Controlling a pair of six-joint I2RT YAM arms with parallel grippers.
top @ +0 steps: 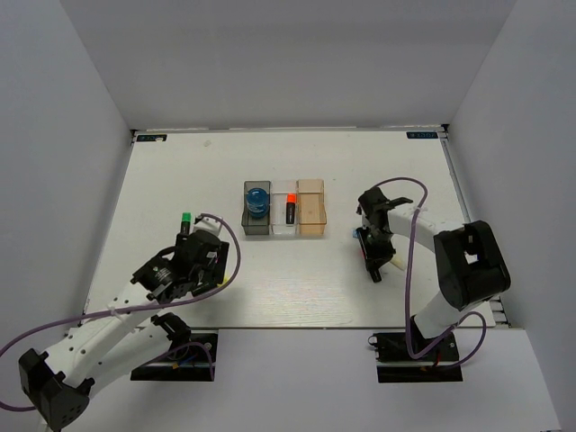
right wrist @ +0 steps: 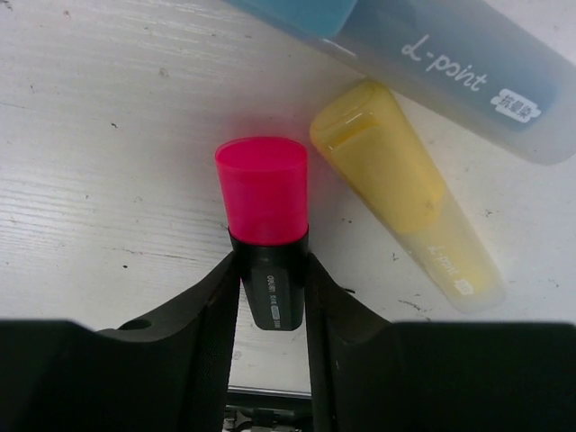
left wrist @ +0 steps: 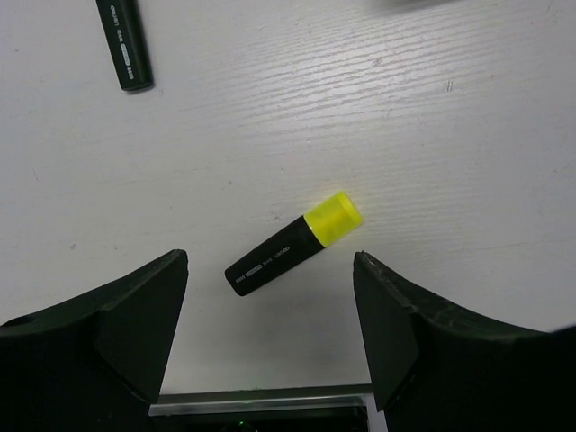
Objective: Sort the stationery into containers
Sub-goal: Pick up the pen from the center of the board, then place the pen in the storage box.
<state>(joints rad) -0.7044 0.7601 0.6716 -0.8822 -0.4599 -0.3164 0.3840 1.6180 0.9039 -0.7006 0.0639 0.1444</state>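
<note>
The right gripper [right wrist: 270,281] of a two-armed robot clamps its fingers against both sides of the black barrel of a pink-capped highlighter [right wrist: 264,202], which lies on a white table [top: 297,292] with its cap pointing away from the wrist. Just beside the cap, to the right in the wrist view, lies a pale-yellow bar [right wrist: 405,193], its far end touching or tucked under a light-blue bar [right wrist: 468,67] that lies crosswise beyond it. On the table's left side, the left gripper [left wrist: 270,301] hangs over a yellow-capped highlighter [left wrist: 292,245], its fingers [left wrist: 135,315] spread wide apart and touching nothing; the pen lies at a slant between them, cap up and to the right. A second black highlighter [left wrist: 124,43] lies apart from it at the upper left of that wrist view; the overhead camera shows its end to be green. At the table's centre three small bins stand side by side, touching: a dark grey bin [top: 256,229] holding a blue roll [top: 257,197], a clear bin [top: 284,231] holding a highlighter with a red-orange end [top: 290,212], and an amber bin [top: 311,220].
</note>
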